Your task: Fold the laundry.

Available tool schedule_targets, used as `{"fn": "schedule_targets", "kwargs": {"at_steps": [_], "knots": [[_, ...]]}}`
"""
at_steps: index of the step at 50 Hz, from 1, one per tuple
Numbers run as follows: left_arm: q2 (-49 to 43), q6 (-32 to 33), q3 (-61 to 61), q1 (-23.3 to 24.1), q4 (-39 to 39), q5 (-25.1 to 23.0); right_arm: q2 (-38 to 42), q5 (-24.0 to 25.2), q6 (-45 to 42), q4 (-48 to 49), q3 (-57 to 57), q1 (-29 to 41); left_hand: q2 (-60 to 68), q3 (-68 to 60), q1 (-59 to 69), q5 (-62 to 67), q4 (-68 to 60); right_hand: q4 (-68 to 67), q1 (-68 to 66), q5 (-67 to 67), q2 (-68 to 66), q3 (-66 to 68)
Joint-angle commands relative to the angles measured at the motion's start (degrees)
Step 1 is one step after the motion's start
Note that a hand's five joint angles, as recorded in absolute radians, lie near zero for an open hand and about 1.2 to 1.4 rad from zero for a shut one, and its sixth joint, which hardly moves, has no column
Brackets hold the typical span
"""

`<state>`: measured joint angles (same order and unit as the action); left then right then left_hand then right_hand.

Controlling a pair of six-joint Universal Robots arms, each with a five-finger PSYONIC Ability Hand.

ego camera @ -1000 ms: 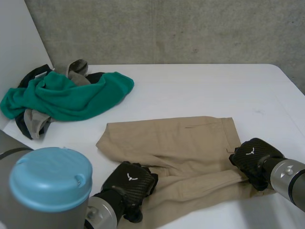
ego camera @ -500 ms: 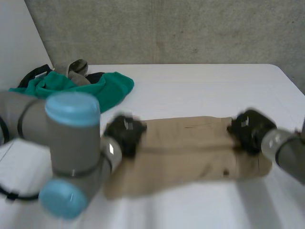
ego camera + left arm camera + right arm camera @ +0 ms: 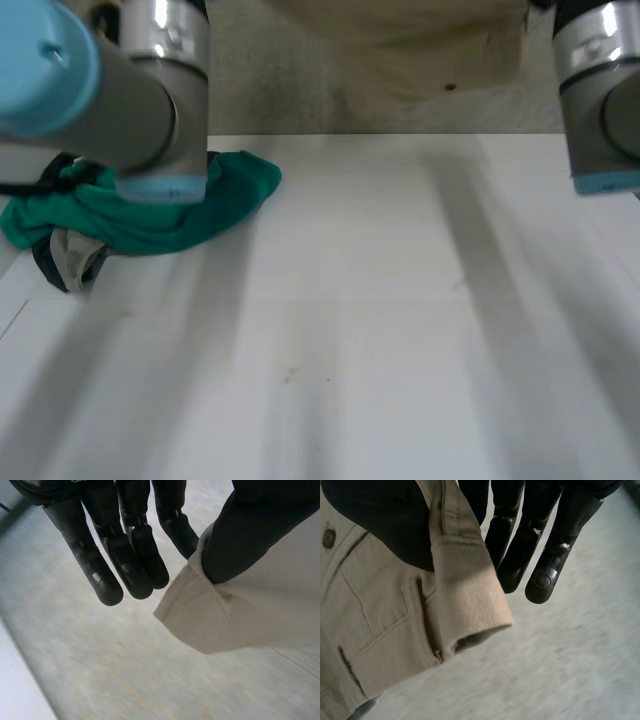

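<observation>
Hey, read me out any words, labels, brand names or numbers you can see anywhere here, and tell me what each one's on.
None. Nothing legible stands on the tan trousers, the green cloth, the left hand, the right hand or the white table. The button on the trousers is too small to show any mark.

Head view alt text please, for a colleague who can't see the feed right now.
Tan trousers hang high off the white table, stretched between the raised left arm and right arm. A green garment lies heaped over grey and dark clothes at the table's far left.
</observation>
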<state>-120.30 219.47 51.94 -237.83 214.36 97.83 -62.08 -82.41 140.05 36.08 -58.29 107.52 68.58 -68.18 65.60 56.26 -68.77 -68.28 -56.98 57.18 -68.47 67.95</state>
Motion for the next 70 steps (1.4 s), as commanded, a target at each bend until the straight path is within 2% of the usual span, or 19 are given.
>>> {"fn": "schedule_targets", "kwargs": {"at_steps": [1, 8, 15, 23, 27, 37, 41, 44, 45, 48, 51, 54, 56, 59, 63, 65, 67, 70], "knots": [[0.0, 0.0, 16.9, 2.2, -1.1, 0.0, 4.6, -0.1, -0.6, -6.5, -6.7, 0.4, 11.4, -11.8, 14.4, 13.7, -11.2, -11.7, -23.0, 12.8, -11.5, 12.0], [-2.0, 0.0, 31.7, 4.1, -3.6, 0.5, 10.3, 0.7, -1.4, -15.8, -13.9, 0.5, 11.4, -11.8, 14.4, 13.7, -11.2, -11.7, -23.0, 12.8, -11.5, 12.0], [-2.7, -0.4, 39.4, 6.1, -13.4, 5.1, 10.1, 0.4, -5.6, -27.5, -20.7, 0.8, 11.4, -11.8, 14.4, 13.7, -11.2, -11.7, -23.0, 12.8, -11.5, 12.0], [8.1, -1.9, 47.1, 6.6, -26.6, 6.1, 0.5, 0.5, -6.7, -46.2, -27.9, 0.1, 11.4, -11.8, 14.4, 13.7, -11.2, -11.7, -23.0, 12.8, -11.5, 12.0], [12.3, -2.0, 50.4, 7.4, -32.6, 6.1, -2.4, 0.9, -6.8, -52.6, -31.5, 0.1, 11.4, -11.8, 14.4, 13.7, -11.2, -11.7, -23.0, 12.8, -11.5, 12.0], [17.6, -3.3, 56.5, 15.2, -45.2, 5.8, -9.7, 0.7, -11.3, -63.6, -42.2, 0.0, 11.4, -11.8, 14.4, 13.7, -11.2, -11.7, -23.0, 12.8, -11.5, 12.0], [18.6, -4.9, 56.2, 18.0, -49.1, 5.5, -11.8, 0.5, -14.1, -64.6, -45.6, -0.3, 11.4, -11.8, 14.4, 13.7, -11.2, -11.7, -23.0, 12.8, -11.5, 12.0], [19.8, -5.7, 54.9, 18.5, -49.9, 5.7, -12.5, 0.4, -14.8, -64.5, -47.2, -0.5, 11.4, -11.8, 14.4, 13.7, -11.2, -11.7, -23.0, 12.8, -11.5, 12.0], [20.3, -5.5, 54.3, 18.5, -50.0, 5.7, -12.7, 0.5, -14.8, -64.5, -47.4, -0.5, -1.4, 1.0, 1.6, 0.9, 1.6, -11.7, -23.0, 12.8, -11.5, 12.0], [21.6, -4.8, 51.4, 18.1, -49.9, 5.8, -13.2, 0.8, -14.6, -64.2, -48.0, -0.5, -55.8, 55.4, -52.8, -53.5, 56.0, -11.7, -23.0, 12.8, -11.5, 12.0], [21.9, -3.7, 47.9, 17.1, -49.8, 5.7, -13.4, 0.8, -14.5, -63.2, -48.4, -0.5, -55.3, 54.9, -52.4, -53.0, 55.5, -11.7, -23.0, 12.8, -11.5, 12.0], [21.7, -1.1, 42.6, 13.4, -48.7, 5.3, -13.6, 0.8, -14.3, -61.8, -48.5, -0.5, -55.7, 55.3, -52.7, -53.4, 55.9, -11.7, -23.0, 12.8, -11.5, 12.0], [20.6, 0.7, 38.5, 10.2, -46.4, 3.3, -13.6, 0.9, -14.2, -61.0, -48.8, -0.5, -55.7, 55.3, -52.7, -53.4, 55.9, -11.7, -23.0, 12.8, -11.5, 12.0], [17.4, 1.7, 34.6, 7.9, -42.5, -1.0, -13.7, 1.0, -14.2, -59.8, -49.4, -0.5, -54.5, 54.1, -51.5, -52.2, 54.7, -11.7, -23.0, 12.8, -11.5, 12.0], [7.3, 2.2, 27.3, 5.2, -34.1, -13.1, -13.6, 1.7, -13.9, -58.3, -50.2, -0.4, -53.8, 53.4, -50.8, -51.5, 54.0, -11.7, -23.0, 12.8, -11.5, 12.0], [3.6, 2.1, 24.3, 4.3, -31.8, -16.8, -13.6, 2.0, -13.9, -57.7, -50.4, -0.5, -52.3, 51.9, -49.3, -50.0, 52.5, -11.7, -23.0, 12.8, -11.5, 12.0], [-3.3, 2.1, 18.6, 3.3, -29.7, -20.2, -13.5, 2.4, -13.8, -56.9, -50.7, -0.5, -48.8, 48.4, -45.8, -46.5, 49.0, -11.7, -23.0, 12.8, -11.5, 12.0], [-10.0, 2.1, 11.5, 2.3, -29.3, -22.3, -13.4, 3.0, -13.8, -56.1, -51.0, -0.4, -44.3, 43.8, -41.3, -41.9, 44.4, -11.7, -23.0, 12.8, -11.5, 12.0]]}}
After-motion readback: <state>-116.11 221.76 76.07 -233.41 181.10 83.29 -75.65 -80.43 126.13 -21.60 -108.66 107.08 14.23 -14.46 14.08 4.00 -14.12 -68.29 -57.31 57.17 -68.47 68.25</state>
